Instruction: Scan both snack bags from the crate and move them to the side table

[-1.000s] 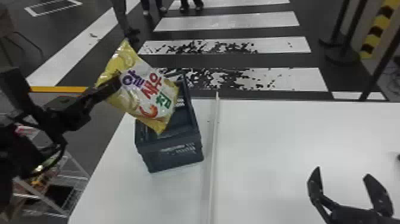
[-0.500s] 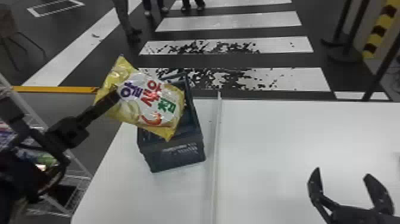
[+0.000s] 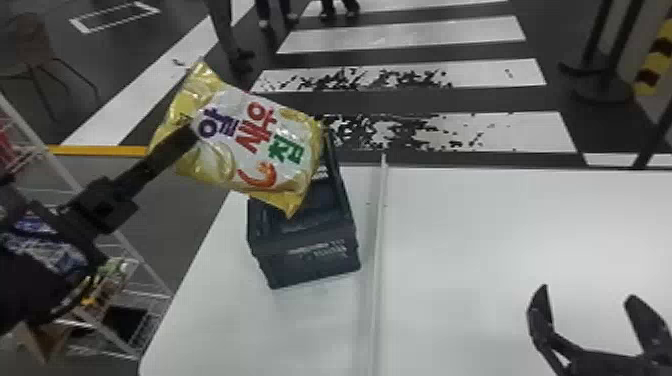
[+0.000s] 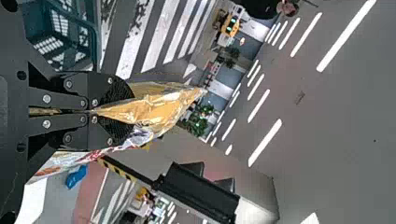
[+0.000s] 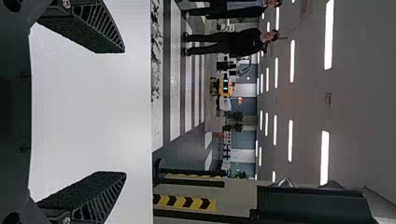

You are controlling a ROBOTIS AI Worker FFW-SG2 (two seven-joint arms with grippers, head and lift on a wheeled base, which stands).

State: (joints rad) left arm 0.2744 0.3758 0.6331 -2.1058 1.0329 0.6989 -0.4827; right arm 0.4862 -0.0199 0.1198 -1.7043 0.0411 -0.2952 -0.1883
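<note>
In the head view, the left gripper point(image 3: 192, 132) holds the bag point(image 3: 260, 150), its end pressed against the yellow film near one edge. The bag hangs tilted in the air, its white printed face toward the camera and one yellow corner pointing down. It covers part of the open top of the crate point(image 3: 310, 260) in this view. The crate is dark and stands on the white table point(image 3: 500, 225); what lies inside is too dark to tell. A thin pale strip point(image 3: 378, 240) runs along the table just beside the crate, between it and the right gripper point(image 3: 587, 292). That one is at the near side, over the table, with its fingers spread wide and nothing between them. A wire rack point(image 3: 125, 240) with packaged goods stands off the table's left side, partly behind the left arm.

In the left wrist view, the left gripper point(image 4: 126, 111) is pinched narrow on the bag point(image 4: 154, 107). Creased yellow film sticks out past the fingertips, and a printed part spreads out beside one finger. Part of the crate point(image 4: 63, 28) shows too.

In the right wrist view, the right gripper point(image 5: 125, 112) is wide apart and empty, with the white table point(image 5: 93, 93) visible between its fingers.
</note>
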